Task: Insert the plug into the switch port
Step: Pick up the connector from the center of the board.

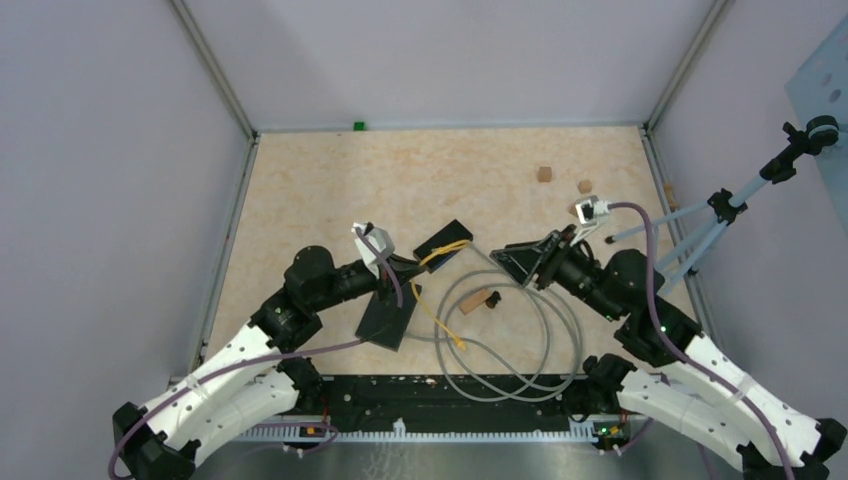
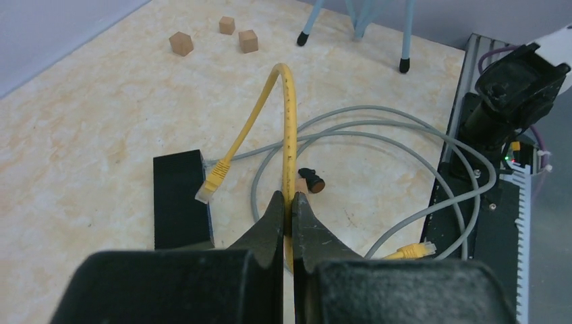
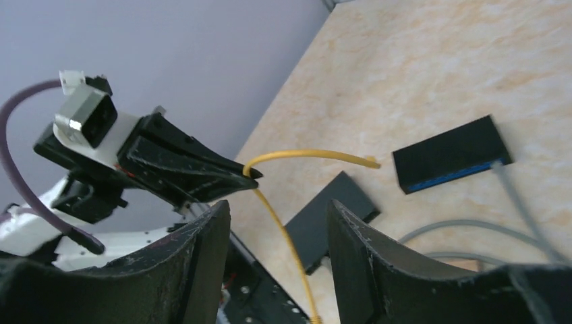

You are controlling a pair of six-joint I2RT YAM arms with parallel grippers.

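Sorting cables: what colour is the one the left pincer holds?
Yellow cable, clearest in left wrist view.

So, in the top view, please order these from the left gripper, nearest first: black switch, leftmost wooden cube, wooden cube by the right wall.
1. The black switch, just beside the left gripper.
2. The leftmost wooden cube, back and right.
3. The wooden cube by the right wall, farthest right.

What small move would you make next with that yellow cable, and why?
Probably ease the left gripper, shut on the yellow cable, sideways so the plug lines up with the port face of the switch. The right wrist view shows the plug tip short of the switch, not yet inserted. The right gripper is open and holds nothing.
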